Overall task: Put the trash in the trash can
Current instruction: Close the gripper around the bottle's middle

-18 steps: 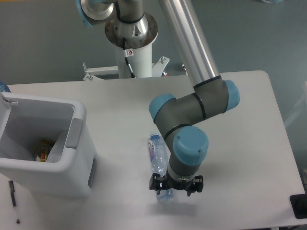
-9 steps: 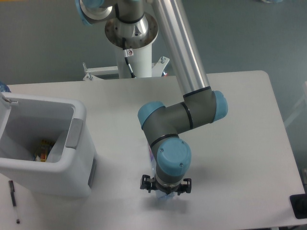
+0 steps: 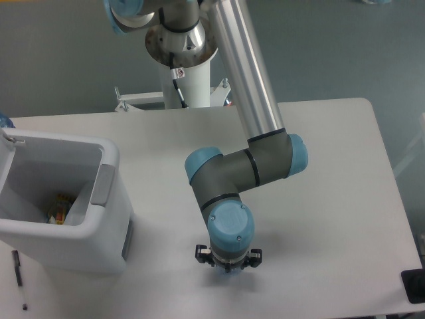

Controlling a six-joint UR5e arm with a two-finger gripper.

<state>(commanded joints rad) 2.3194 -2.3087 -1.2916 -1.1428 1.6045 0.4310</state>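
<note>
The arm has swung left and lowered over the last second, so that its blue-capped wrist now sits directly above the spot where the crushed plastic bottle lay a moment ago, and the bottle, plainly visible beside the wrist a second ago and only peeking out half a second ago, is now almost entirely hidden under it. The claw (image 3: 228,258) shows only as black tips poking out on either side of the wrist, close to the tabletop (image 3: 332,199); whether it is wide, narrow or already closed around the bottle I cannot tell from this angle. Judging by that descent straight onto the bottle's place, the arm appears to be settling in for the grasp, with the lift and carry yet to come. The trash can (image 3: 109,159) stands well apart at the left edge of the tabletop, open at the top, with something colourful lying at its bottom; what that is cannot be made out. A thin black pen (image 3: 18,269) lies on the tabletop in front of the bin, near the lower left corner. No white packet is visible on the tabletop, and I cannot say whether it is already inside the bin.
</note>
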